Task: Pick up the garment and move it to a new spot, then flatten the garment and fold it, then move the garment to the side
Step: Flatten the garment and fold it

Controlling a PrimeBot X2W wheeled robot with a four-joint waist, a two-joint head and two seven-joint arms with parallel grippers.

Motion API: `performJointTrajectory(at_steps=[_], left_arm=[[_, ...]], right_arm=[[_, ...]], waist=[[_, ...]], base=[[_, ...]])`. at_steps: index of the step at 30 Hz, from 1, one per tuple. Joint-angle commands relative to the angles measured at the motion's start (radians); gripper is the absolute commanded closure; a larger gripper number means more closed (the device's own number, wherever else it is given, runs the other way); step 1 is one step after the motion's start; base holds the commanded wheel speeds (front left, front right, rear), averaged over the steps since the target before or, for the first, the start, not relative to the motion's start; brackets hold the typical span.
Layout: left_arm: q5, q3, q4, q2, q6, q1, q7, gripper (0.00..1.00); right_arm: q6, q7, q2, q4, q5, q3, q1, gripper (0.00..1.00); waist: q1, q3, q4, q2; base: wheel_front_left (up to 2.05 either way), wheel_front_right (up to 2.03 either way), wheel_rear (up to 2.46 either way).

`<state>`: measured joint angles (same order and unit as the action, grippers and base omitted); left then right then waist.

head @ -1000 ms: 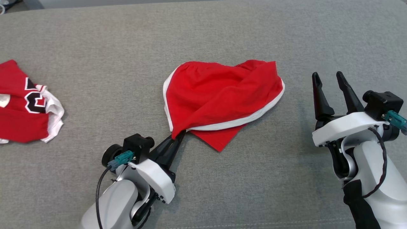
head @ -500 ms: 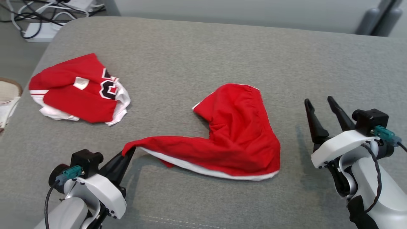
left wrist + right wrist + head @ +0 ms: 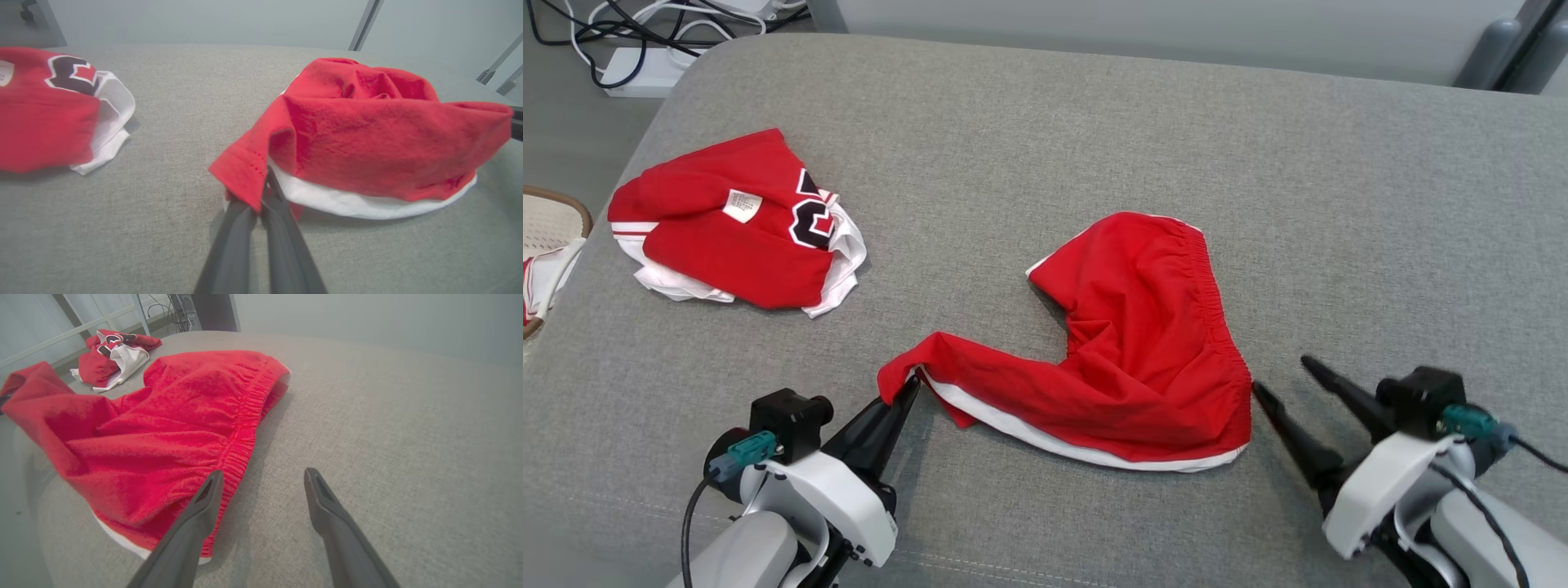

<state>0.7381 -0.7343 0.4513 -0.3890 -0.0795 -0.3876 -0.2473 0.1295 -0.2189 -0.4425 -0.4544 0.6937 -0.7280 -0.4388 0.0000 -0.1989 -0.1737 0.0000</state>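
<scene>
Shorts (image 3: 1143,343) lie mid cushion (image 3: 1380,204), left gripper (image 3: 907,390) clamped on a hem corner. Right gripper (image 3: 1281,373) has its fingers spread beside the waistband, maybe touching. Bare room toward the right edge, jersey (image 3: 735,229) near the left edge.

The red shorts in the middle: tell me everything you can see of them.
The red shorts are soft, knit-looking fabric with a gathered elastic waistband and white trim along the hem. They lie crumpled and unfolded on the grey cushion, with one leg stretched toward the robot's left. The left tool is shut and pinches that leg's tip. The open right tool sits beside the waistband's near corner; whether it touches cannot be told.
</scene>
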Motion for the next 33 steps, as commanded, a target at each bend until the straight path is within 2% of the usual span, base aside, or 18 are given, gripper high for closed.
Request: performJointTrajectory(at_steps=[1,5,6,10,23,32,33], left_arm=[[-0.005,0.041,-0.01,-0.019,-0.007,-0.015,-0.011,1.0],[-0.011,0.048,-0.002,-0.007,-0.009,-0.012,-0.012,1.0],[-0.022,0.057,0.006,0.003,-0.018,-0.011,-0.014,1.0],[-0.032,0.069,0.007,0.01,-0.023,-0.009,-0.014,1.0],[-0.062,0.109,0.008,0.031,-0.036,0.007,-0.014,1.0],[-0.079,0.131,0.009,0.051,-0.044,-0.001,-0.014,1.0],[-0.08,0.134,0.011,0.052,-0.045,-0.001,-0.014,1.0]], right_arm=[[0.001,-0.007,-0.044,0.066,0.035,-0.061,0.04,0.0],[0.001,-0.01,-0.084,0.099,0.07,-0.13,0.057,0.0],[0.001,-0.016,-0.116,0.098,0.109,-0.221,0.056,0.0],[0.001,-0.026,-0.122,0.089,0.131,-0.273,0.039,0.0],[0.001,-0.042,-0.11,0.026,0.143,-0.34,-0.044,0.0],[0.001,-0.043,-0.104,0.026,0.166,-0.423,-0.098,0.0],[0.001,-0.043,-0.108,0.03,0.169,-0.433,-0.101,0.05]], waist=[[0.0,0.002,0.007,0.0],[0.0,0.003,0.011,0.0],[0.0,0.005,0.006,0.0],[0.0,0.003,-0.004,0.0],[0.0,-0.007,-0.019,0.0],[0.0,-0.026,-0.031,0.0],[0.0,-0.027,-0.03,0.0]], base=[[0.0,0.0,0.0],[0.0,0.0,0.0],[0.0,0.0,0.0],[0.0,0.0,0.0],[0.0,0.0,0.0],[0.0,0.0,0.0],[0.0,0.0,0.0]])
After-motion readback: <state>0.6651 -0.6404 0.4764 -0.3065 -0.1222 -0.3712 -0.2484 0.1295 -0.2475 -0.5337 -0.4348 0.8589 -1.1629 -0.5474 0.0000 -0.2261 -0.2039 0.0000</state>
